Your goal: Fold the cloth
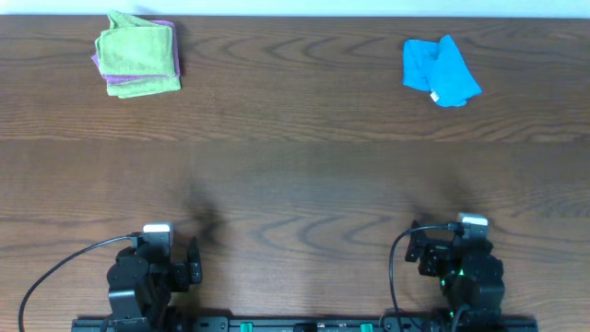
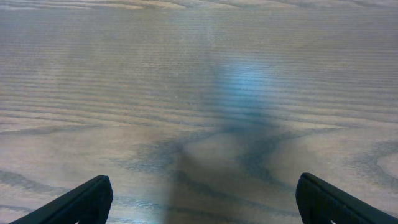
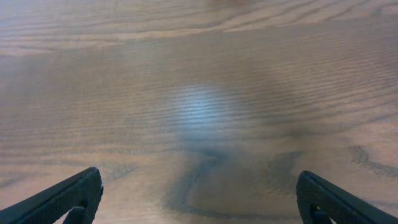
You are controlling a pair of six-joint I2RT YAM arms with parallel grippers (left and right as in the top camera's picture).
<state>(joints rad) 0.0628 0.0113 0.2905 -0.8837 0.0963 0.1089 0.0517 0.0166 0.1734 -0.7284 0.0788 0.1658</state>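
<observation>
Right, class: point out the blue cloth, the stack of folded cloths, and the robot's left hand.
blue cloth point(image 1: 440, 72): overhead view, middle of the crumpled fabric.
stack of folded cloths point(image 1: 137, 53): overhead view, centre of the green top cloth.
left hand point(image 2: 202, 191): left wrist view, midway between its fingertips.

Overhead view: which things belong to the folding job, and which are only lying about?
For the job: crumpled blue cloth; left pincer and right pincer, both open.
Lying about, probably: pile of green and purple cloths, already folded.
</observation>
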